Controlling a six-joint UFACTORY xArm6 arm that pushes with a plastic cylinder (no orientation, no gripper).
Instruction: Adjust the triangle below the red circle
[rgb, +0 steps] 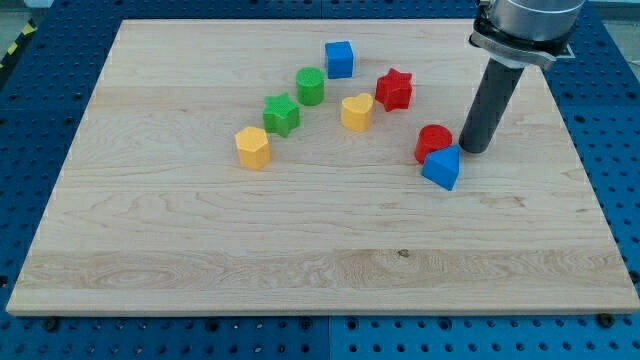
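Blue triangle (441, 167) touching red circle (433, 141) — my tip (472, 148) just right, handless.

We find no readable text, label, brand, number or sign anywhere: not on the coloured blocks, the pale wooden bench (200, 250), or the dark rod.

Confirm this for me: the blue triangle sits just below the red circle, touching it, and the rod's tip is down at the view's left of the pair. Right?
Not quite. In the camera view my tip is at the view's right of the pair, close beside the red circle, not the left. The rest holds: the blue triangle sits just below the red circle, touching it.
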